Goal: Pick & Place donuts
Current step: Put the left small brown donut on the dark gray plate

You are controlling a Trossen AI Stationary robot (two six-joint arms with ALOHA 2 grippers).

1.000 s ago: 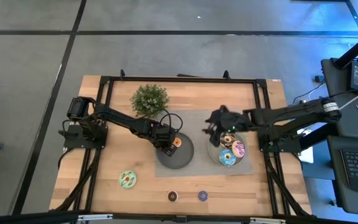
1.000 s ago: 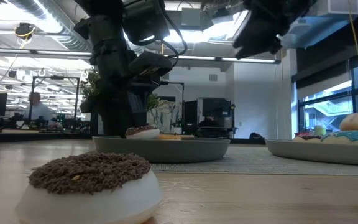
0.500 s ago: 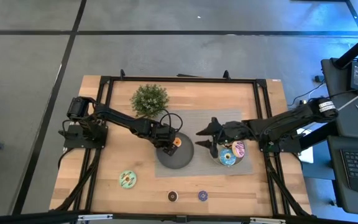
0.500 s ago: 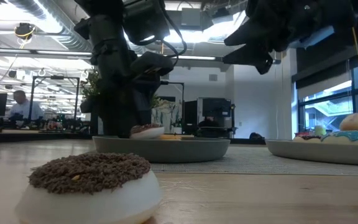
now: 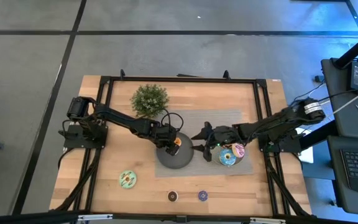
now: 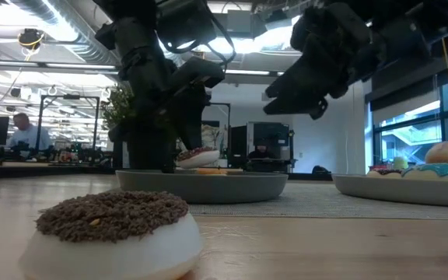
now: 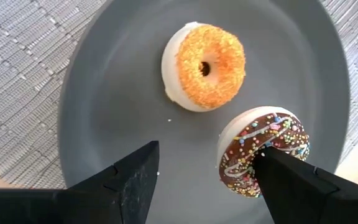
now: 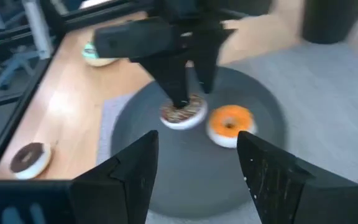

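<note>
Left gripper (image 7: 207, 177), fingers spread and released, hovers over the dark grey round plate (image 7: 104, 93); chocolate sprinkled donut (image 7: 263, 149) touches one finger, tilted, beside the flat orange mini donut (image 7: 207, 65). Right gripper (image 5: 202, 140), open, faces the plate's rim

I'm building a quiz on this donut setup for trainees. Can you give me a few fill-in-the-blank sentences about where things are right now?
1. The orange donut lies on the dark grey ____.
2. The left gripper is open beside the ____-iced sprinkled donut.
3. On the bare wood near the table's front edge, left of the two mini donuts, lies the ____ donut.
4. The right gripper is ____.

Missing words: plate; chocolate; green; open
</note>
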